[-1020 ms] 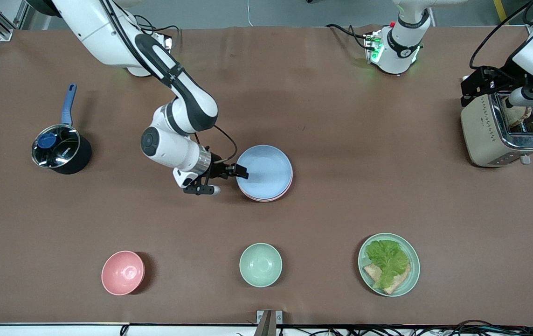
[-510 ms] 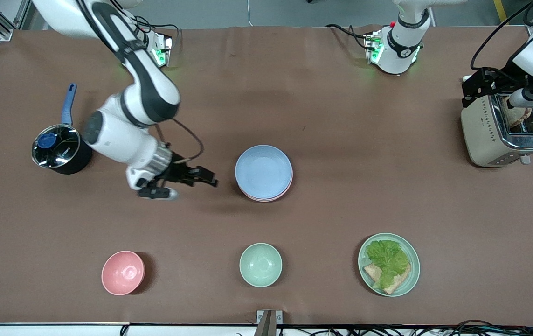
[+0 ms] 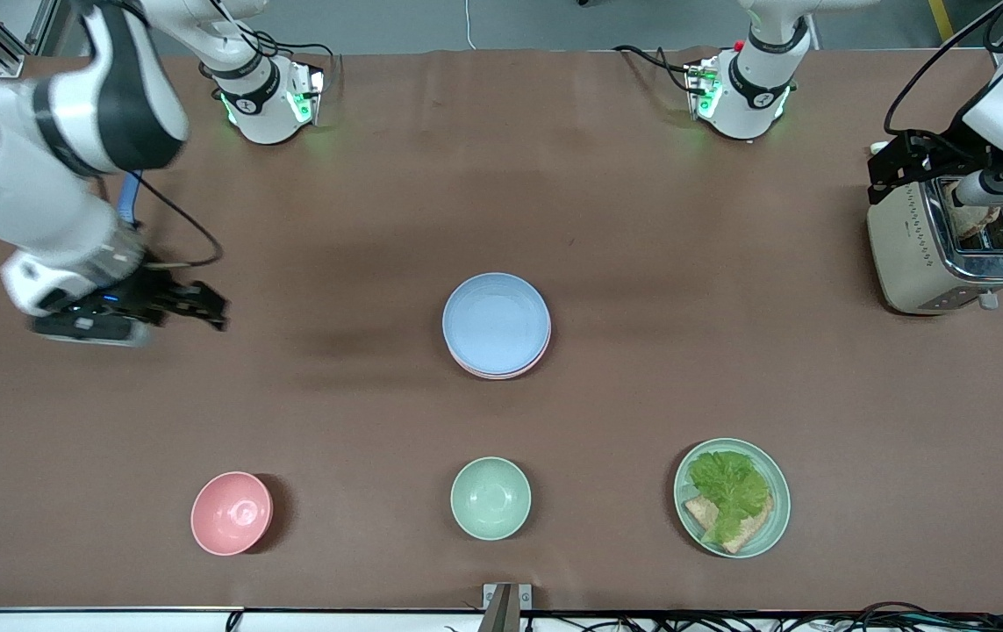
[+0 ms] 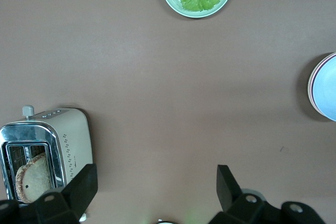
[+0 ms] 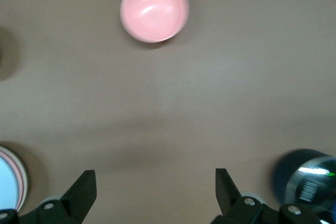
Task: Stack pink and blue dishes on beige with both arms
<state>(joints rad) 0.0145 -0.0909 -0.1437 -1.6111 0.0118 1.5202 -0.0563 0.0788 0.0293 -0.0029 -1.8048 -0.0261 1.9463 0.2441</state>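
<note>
Blue plate (image 3: 496,319) tops a stack mid-counter, pink plate (image 3: 501,372) showing as a rim beneath; beige one not visible from the front. Left wrist view catches the stack's edge (image 4: 324,87) with pink and pale rims under the blue. Right gripper (image 3: 203,309) over bare counter at the right arm's end, fingers apart, empty; its wrist view shows the pink bowl (image 5: 154,9). Left gripper (image 4: 155,190) over the toaster (image 3: 940,241), wide open, holding nothing. Mint bowl (image 3: 490,498) nearer the front camera.
</note>
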